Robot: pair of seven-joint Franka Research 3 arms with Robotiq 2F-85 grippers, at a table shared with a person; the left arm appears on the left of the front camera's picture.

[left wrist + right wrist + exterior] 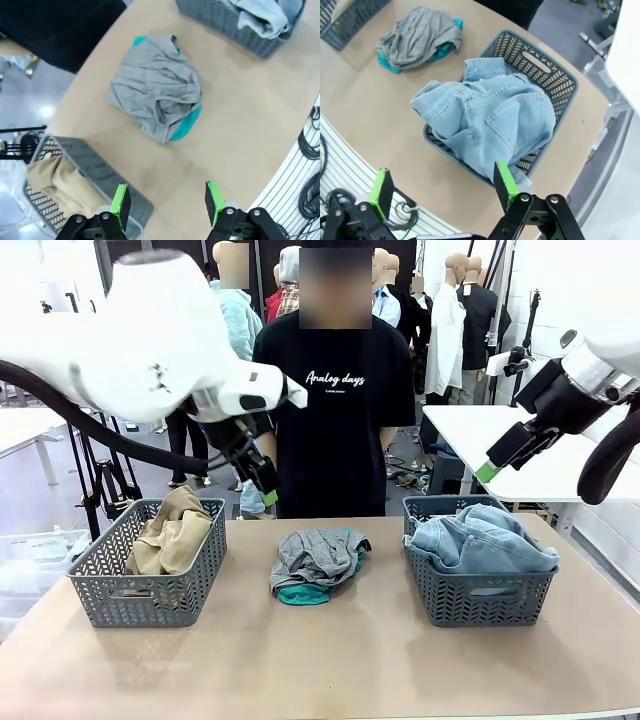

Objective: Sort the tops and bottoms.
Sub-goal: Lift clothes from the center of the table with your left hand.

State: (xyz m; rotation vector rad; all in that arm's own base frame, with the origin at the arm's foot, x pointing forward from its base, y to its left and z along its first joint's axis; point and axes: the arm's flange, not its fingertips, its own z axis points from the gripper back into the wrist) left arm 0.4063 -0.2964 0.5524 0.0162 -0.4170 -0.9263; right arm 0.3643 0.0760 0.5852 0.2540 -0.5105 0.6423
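Status: sort part done, two garments pending

Tan top (172, 532) lies in the left basket (150, 602), heaped above the rim. Jeans (480, 540) fill the right basket (480, 608), with one fold hanging over a wall in the right wrist view. Grey top (315, 555) sits crumpled on the tabletop (330, 665) between the two baskets, apart from both. It lies on the teal top (300, 594), which peeks out at the pile's near edge. A person (335, 410) stands at the far side, no hand on the cloth.

Left claw (166, 199): fingers spread, nothing between them, raised above the tabletop's far edge between the left basket and the pile, looking down on the grey-on-teal heap. Right claw (442, 182): spread wide, empty, held high above the jeans basket.

Judgement: bottoms look done; one top of three is placed. Step in hand appears to be the approach to the middle pile, most likely by the left claw, which is the nearer.

Next move calls for:
- descent onto the crest of the grey folds
- a pinch deep enough to take cloth, ideally one layer only
- a lift and carry left to the tan top's basket

Risk: teal comes up with grey, or drags and drops short of the rim.
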